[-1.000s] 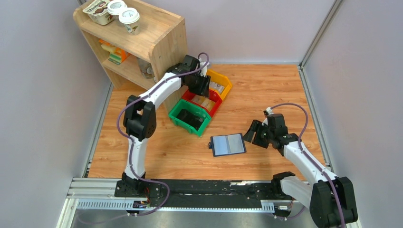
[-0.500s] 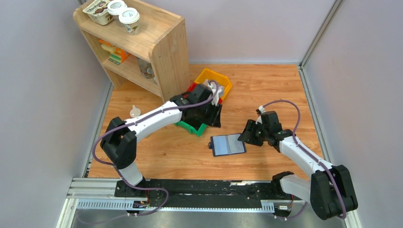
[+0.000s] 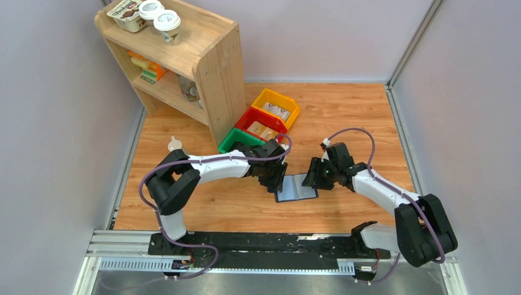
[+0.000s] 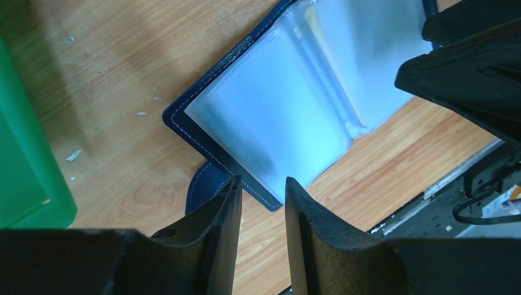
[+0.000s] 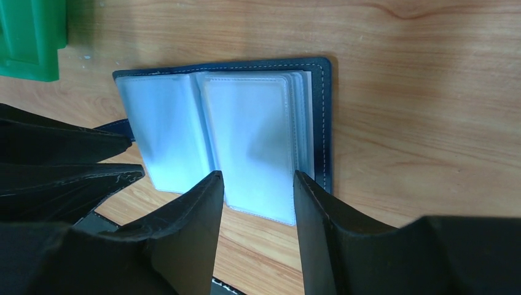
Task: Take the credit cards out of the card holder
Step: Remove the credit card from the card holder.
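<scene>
The holder (image 3: 295, 187) lies spread open and flat on the counter (image 3: 344, 117), clear sleeves facing up, between the two sets of fingers. The left fingers (image 4: 215, 246) stand a little apart with nothing between them, their tips just short of the holder's near corner, its strap tab poking out just beyond them. The right fingers (image 5: 190, 233) are spread wider, also holding nothing, with the lower edge of the right-hand sleeve stack just past their tips. No cards lie on the counter in any view, so by my reading nothing is out yet. The holder is open and both arms are in place, but every pull is left to do. The sleeves look cloudy. A faint yellowish streak shows through one in the left wrist view, and I cannot tell whether it is a card. The holder bears no readable writing. A tub (image 3: 126, 13) on top of the shelf (image 3: 203, 55) has a brown printed label, too small to read.
</scene>
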